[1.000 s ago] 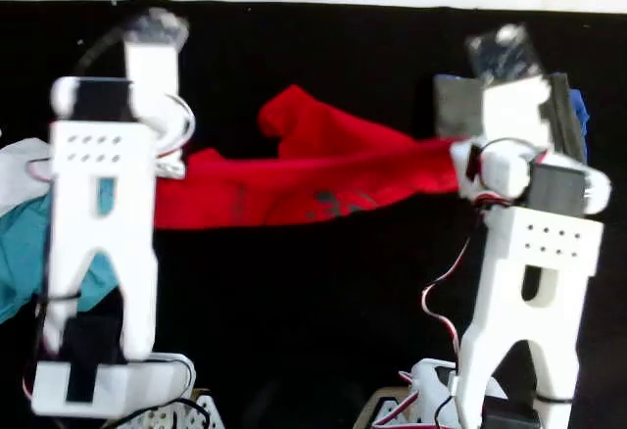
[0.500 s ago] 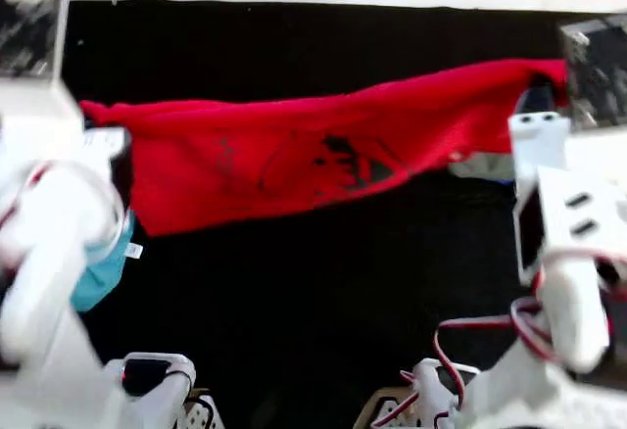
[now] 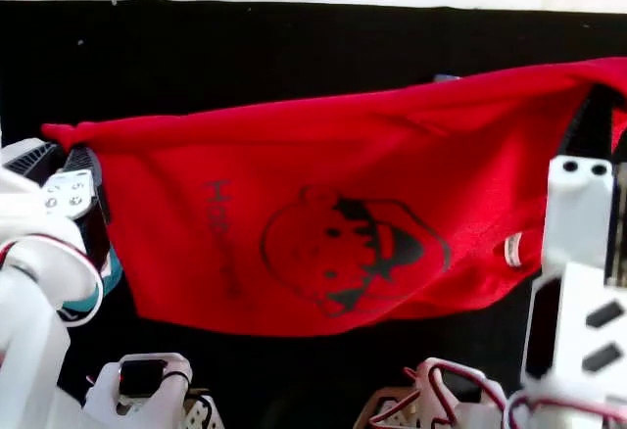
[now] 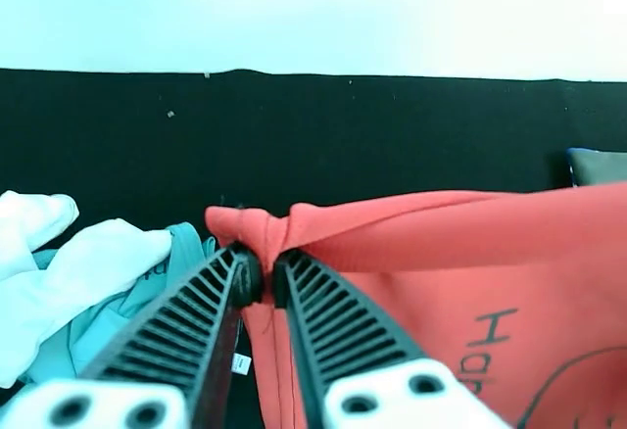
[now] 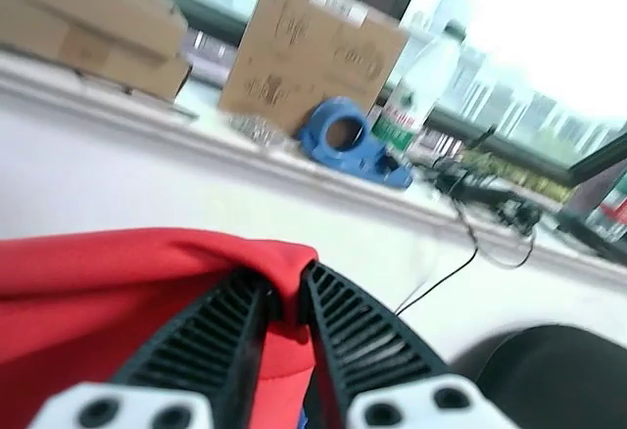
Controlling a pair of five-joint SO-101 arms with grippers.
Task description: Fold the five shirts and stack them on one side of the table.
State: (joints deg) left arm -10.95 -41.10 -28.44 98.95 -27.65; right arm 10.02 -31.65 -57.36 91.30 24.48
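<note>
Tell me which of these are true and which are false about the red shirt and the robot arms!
1. The red shirt hangs stretched between the left gripper and the right gripper. True.
2. The left gripper's fingers are open. False: they are shut on a corner of the red shirt.
3. The red shirt is neatly folded. False: it is spread out, unfolded.
4. A dark face print is on the red shirt. True.
5. A teal shirt lies near the left gripper. True.
</note>
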